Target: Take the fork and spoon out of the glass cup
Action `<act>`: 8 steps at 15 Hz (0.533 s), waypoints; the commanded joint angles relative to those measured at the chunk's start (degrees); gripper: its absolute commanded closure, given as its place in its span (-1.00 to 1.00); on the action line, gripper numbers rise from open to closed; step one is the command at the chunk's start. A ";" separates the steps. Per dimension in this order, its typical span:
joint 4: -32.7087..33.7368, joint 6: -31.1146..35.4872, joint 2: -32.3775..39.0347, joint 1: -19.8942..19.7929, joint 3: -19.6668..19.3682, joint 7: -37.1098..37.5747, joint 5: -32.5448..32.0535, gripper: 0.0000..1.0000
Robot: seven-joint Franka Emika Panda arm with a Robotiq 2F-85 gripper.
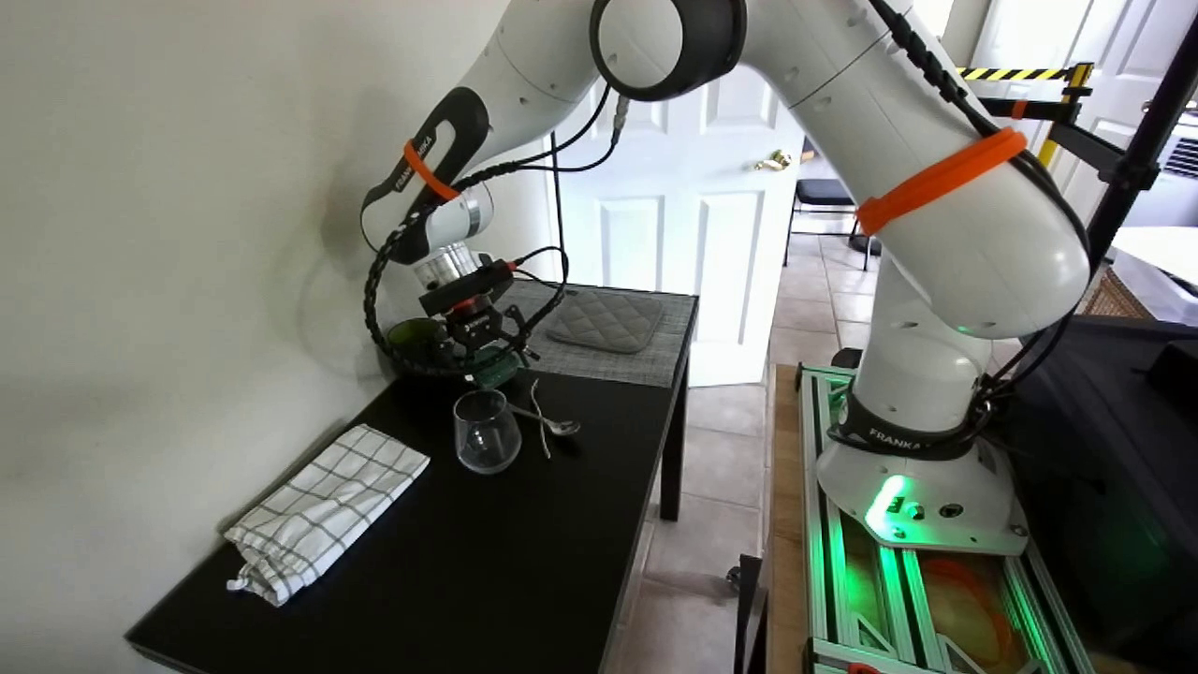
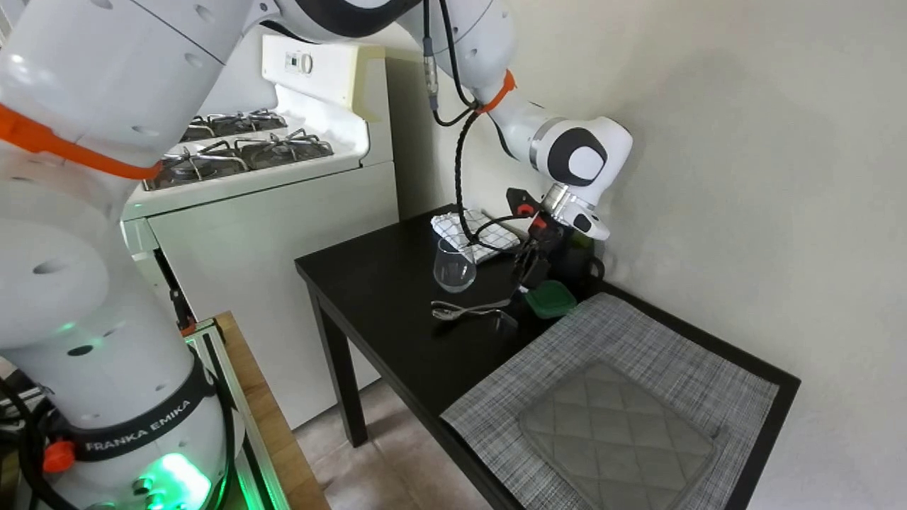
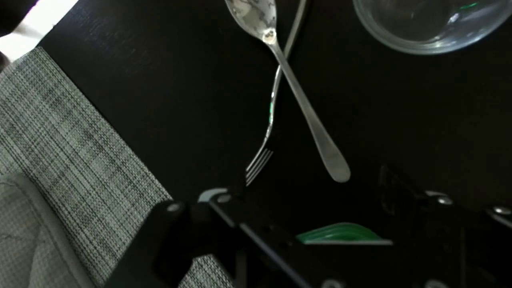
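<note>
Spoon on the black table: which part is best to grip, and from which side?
Probably the broad handle end of the spoon, from above, with the claw closing across its width. The handle is slim, and this end lies clear of the fork, which crosses it nearer the bowl.

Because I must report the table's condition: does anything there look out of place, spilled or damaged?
No spill or damage shows. Only one thing looks untidy: the spoon and fork lie crossed on the black table, near the upright glass cup. That seems careless for cutlery, yet it fits the task of taking them out.
</note>
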 commanded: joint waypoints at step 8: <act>-12.90 7.23 -19.79 2.55 1.53 -6.11 -4.52 -1.00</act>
